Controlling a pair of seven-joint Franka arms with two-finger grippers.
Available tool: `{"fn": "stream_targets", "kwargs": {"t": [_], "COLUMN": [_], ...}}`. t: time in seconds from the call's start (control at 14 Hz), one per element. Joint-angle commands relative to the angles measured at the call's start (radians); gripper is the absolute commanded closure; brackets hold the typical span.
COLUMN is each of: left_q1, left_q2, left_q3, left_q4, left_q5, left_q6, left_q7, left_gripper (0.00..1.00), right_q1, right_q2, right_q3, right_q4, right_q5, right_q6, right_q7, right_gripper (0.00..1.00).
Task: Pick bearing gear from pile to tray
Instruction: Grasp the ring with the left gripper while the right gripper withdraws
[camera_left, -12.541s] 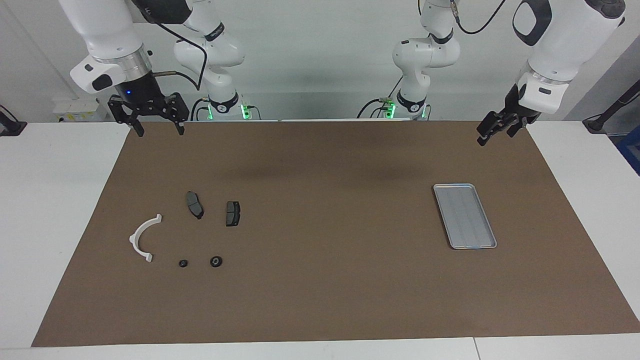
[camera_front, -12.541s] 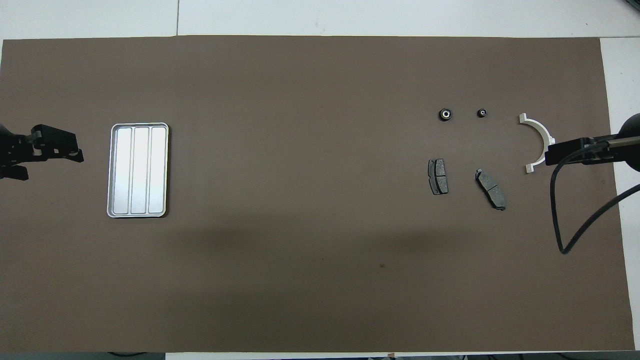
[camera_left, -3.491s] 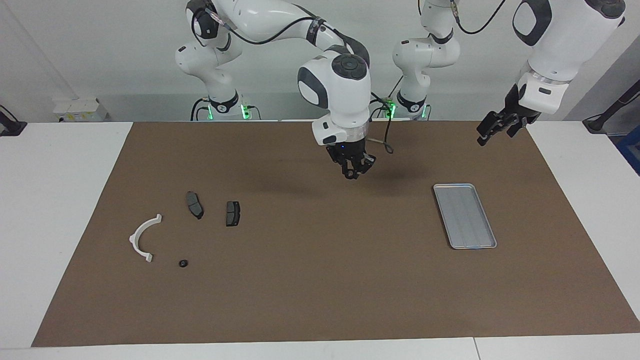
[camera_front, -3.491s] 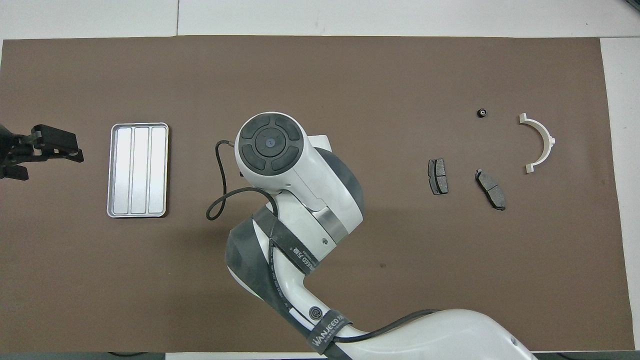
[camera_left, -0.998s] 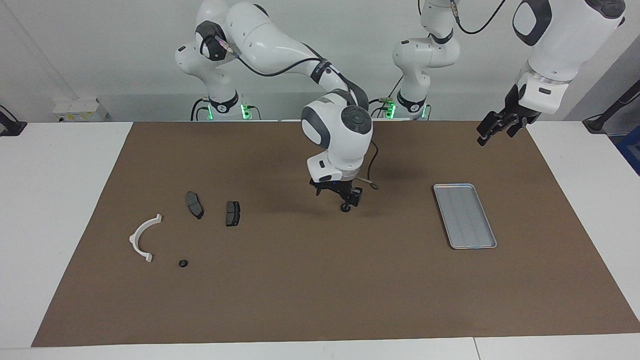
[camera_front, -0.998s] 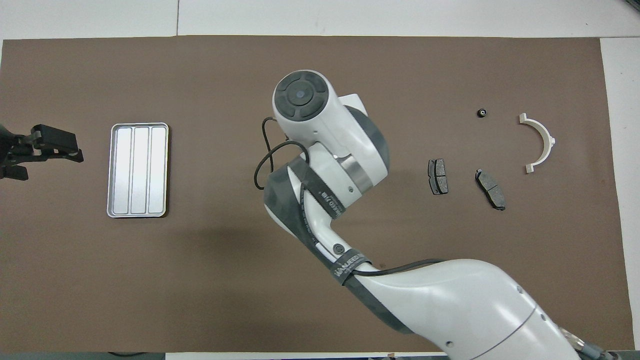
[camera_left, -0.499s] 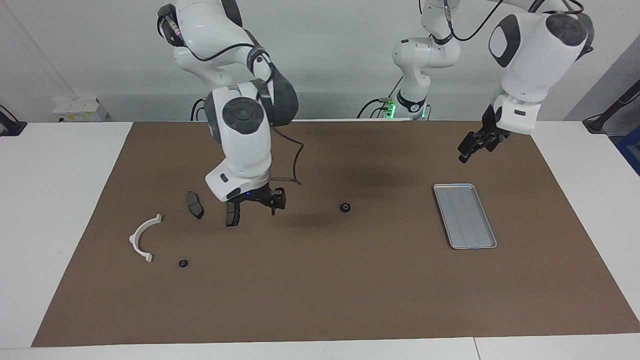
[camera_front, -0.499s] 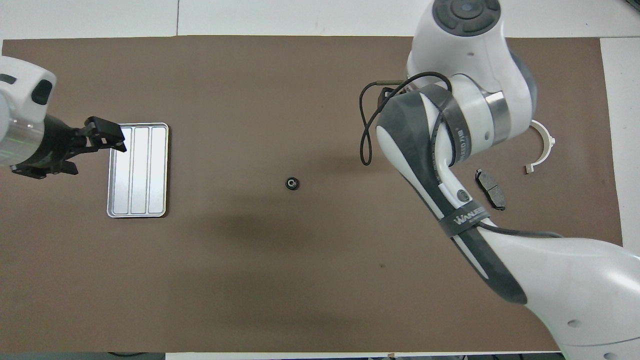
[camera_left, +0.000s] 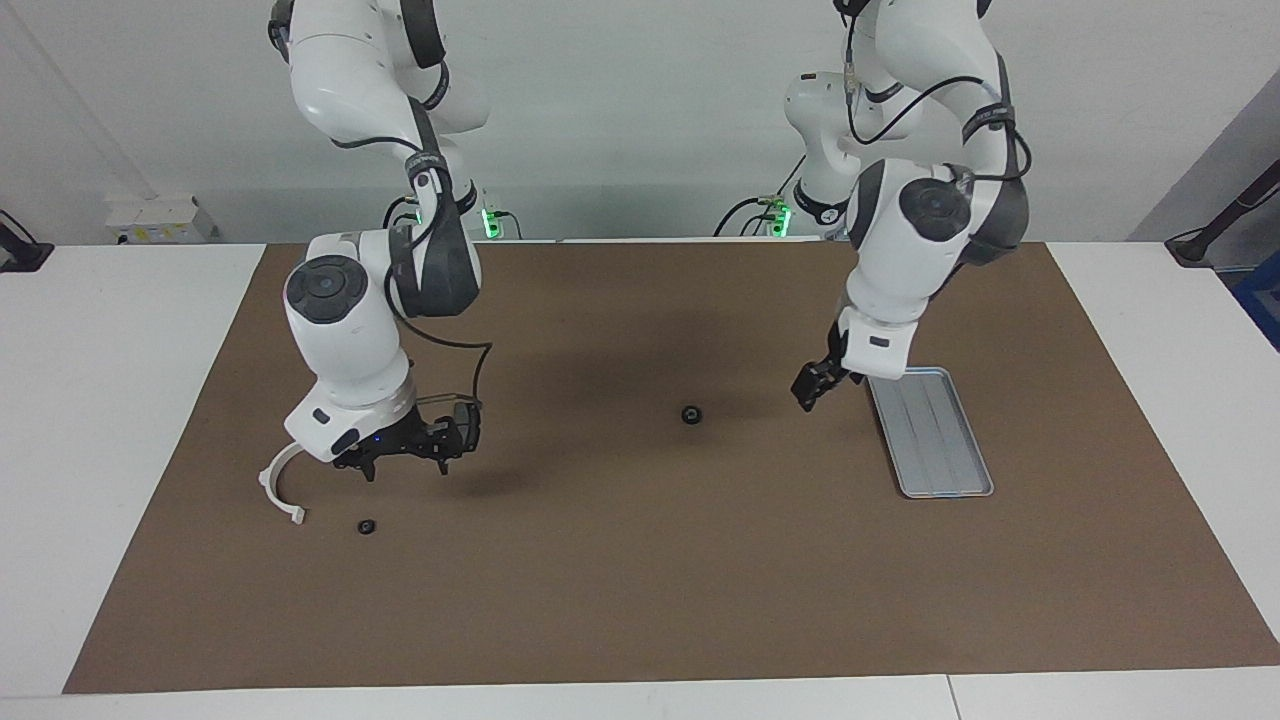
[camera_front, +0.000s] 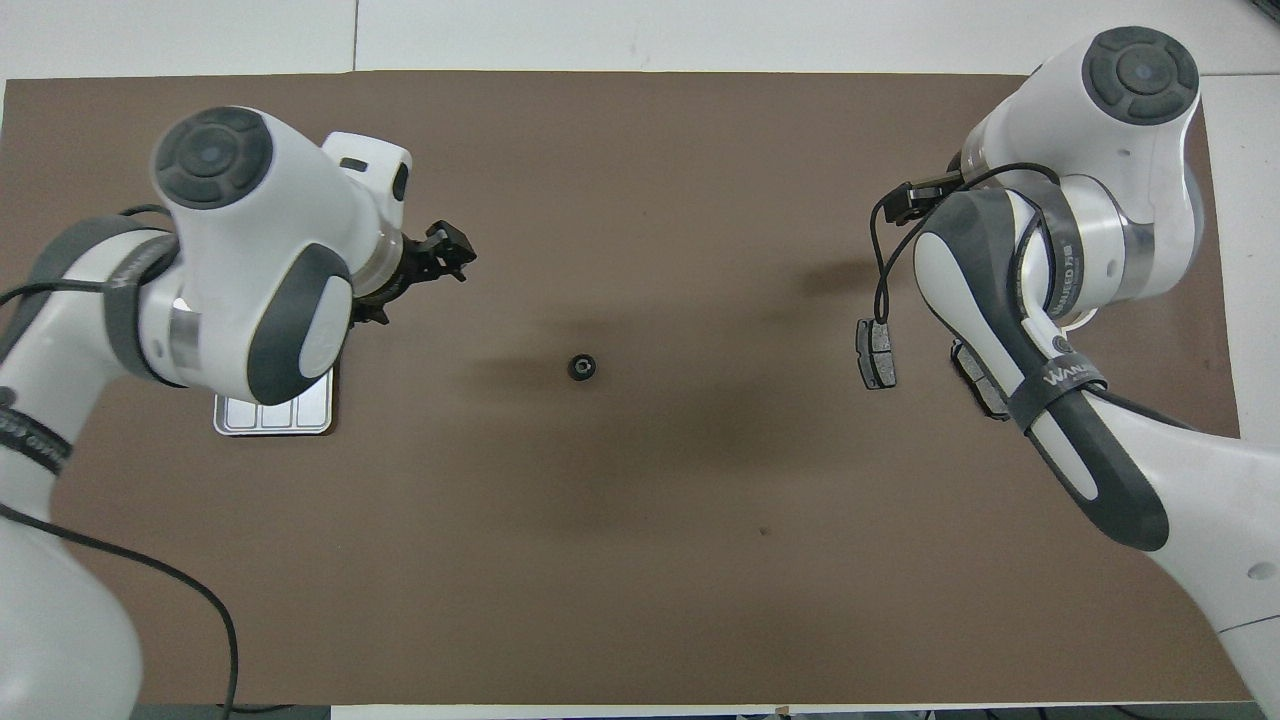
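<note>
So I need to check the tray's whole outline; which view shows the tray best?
The facing view: the tray lies almost fully exposed there, rim and lengthwise ridges visible, with only its corner nearest the robots covered by the left gripper's arm. In the overhead view that arm hides most of it; only the end nearest the robots shows.

So the white counter (camera_left: 130, 330) has a big brown mat (camera_left: 640, 580) laid over most of it. Just off the mat's corner by the wall there's a small white box thing (camera_left: 160, 218), hard to tell what.
</note>
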Motion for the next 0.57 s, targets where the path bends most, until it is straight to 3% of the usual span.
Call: {"fn": "stream_targets", "kwargs": {"t": [0.0, 0.21, 0.5], "left_q1": [-0.070, -0.134, -0.182], "left_q2": [0.113, 0.159, 0.136], "left_q3": [0.015, 0.015, 0.014], "left_q4": [0.044, 0.017, -0.074], "left_q5": [-0.002, -0.008, -0.008], "left_q6": [0.116, 0.200, 0.223], "left_q7": [-0.127, -0.149, -0.181], "left_gripper": [0.00, 0.00, 0.03], "right_q1": [-0.056, -0.096, -0.134], "right_q2": [-0.061, -0.038, 0.033], "right_q3": [0.015, 0.015, 0.017], "right_q4": [-0.131, -0.171, -0.154], "right_q5": [-0.001, -0.001, 0.003], "right_q6": [0.097, 0.203, 0.284], "right_q7": [-0.051, -0.093, -0.105], "right_gripper": [0.00, 0.00, 0.00]}}
